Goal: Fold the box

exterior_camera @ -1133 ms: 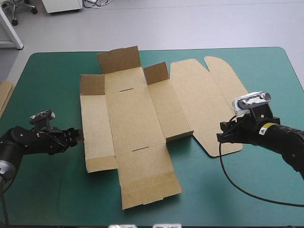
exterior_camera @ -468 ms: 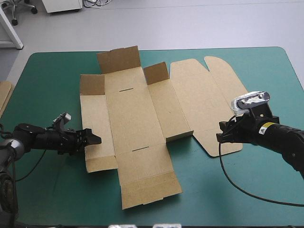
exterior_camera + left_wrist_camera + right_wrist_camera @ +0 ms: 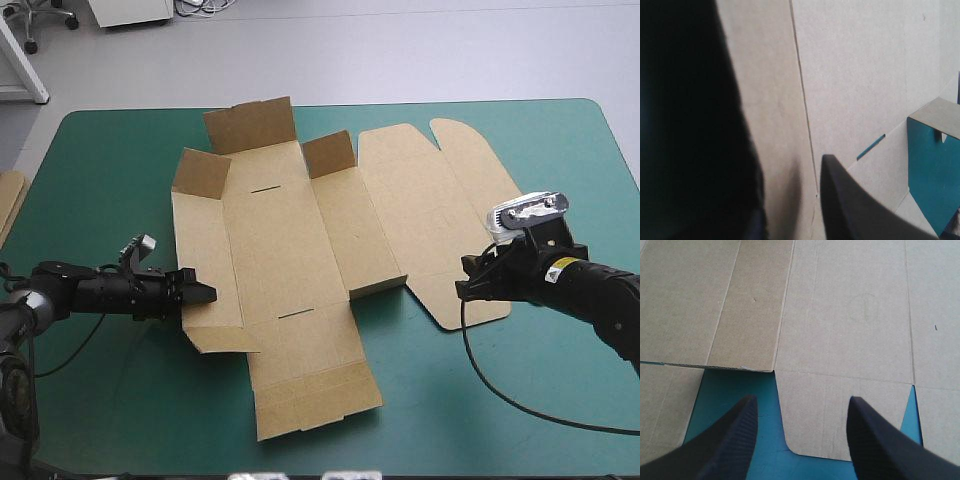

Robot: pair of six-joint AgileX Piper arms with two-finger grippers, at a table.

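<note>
Brown board: the box (image 3: 280, 250) is one cut sheet, mostly flat and unassembled, creases and cut edges plain to see.
Position: mid-desk (image 3: 500, 400), teal-green cover showing all round. It runs from far edge toward near edge, lid out to the right.
Base panel: flat on the desk, with two short slits (image 3: 265, 188), one toward each end.
Left wall: tilted up off the cover along its crease, outer edge at the left gripper (image 3: 195, 293). Its far corner flap (image 3: 200, 172) stands up too.
Far end: back flap (image 3: 250, 124) is raised. A smaller flap (image 3: 330, 153) to its right is also up.
Near end: end flap (image 3: 315, 395) lies flat, pointing at the near edge.
Lid: lid panel (image 3: 430, 210) is flat, rounded at the far right, with a small rounded tab at its near edge.
Grip, left: left gripper comes in low from the left, jaws all but closed on the left wall's outer edge, board between them. The left wrist view is mostly board, with one slit and a patch of cover.
Grip, right: right gripper (image 3: 463, 280) sits at the lid's near right corner, jaws part open. The small tab and the cover show between them. Not touching, well above.
Markings: faint circle (image 3: 861, 307) on the lid in the right wrist view. Yellow sticker (image 3: 563, 266) on the right arm, text too small to read.
Side: spare board edge (image 3: 8, 205) at the desk's left edge.
</note>
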